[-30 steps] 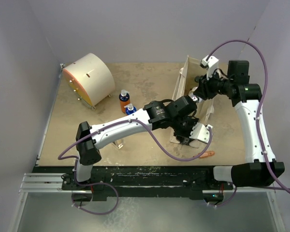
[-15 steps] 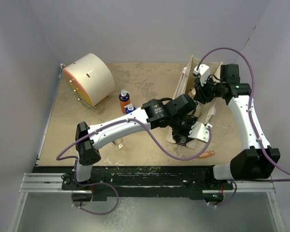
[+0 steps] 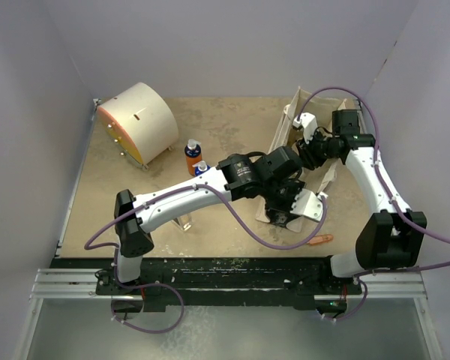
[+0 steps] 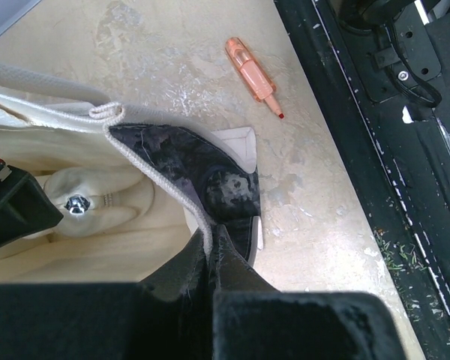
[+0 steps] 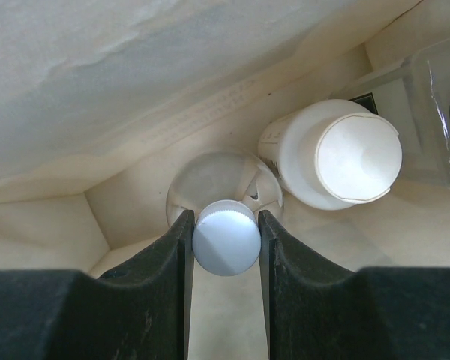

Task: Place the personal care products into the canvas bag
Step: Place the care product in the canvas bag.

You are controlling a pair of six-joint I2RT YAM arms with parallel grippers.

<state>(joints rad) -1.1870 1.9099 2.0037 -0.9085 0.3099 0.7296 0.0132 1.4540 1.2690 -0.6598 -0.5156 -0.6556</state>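
Observation:
The canvas bag (image 3: 291, 126) stands at the right, its mouth open upward. My left gripper (image 4: 210, 234) is shut on the bag's corded rim (image 4: 165, 176) beside the dark printed panel (image 4: 210, 180). My right gripper (image 5: 225, 217) reaches down inside the bag and is shut on the white cap of the silver bottle (image 5: 210, 176). A cream-white bottle (image 5: 345, 154) stands next to it, and a clear squarish bottle (image 5: 435, 112) lies at the right edge. Two blue bottles with white caps (image 3: 193, 156) (image 3: 202, 169) stand on the table left of the bag.
A large cream drum with an orange face (image 3: 139, 124) lies at the back left. A small orange pen-like stick (image 3: 320, 240) (image 4: 253, 75) lies near the table's front edge, beside the bag. The left arm (image 3: 187, 196) stretches across the table's middle.
The right arm has lowered its gripper with the silver bottle into the bag. The left gripper has stayed on the bag's rim.

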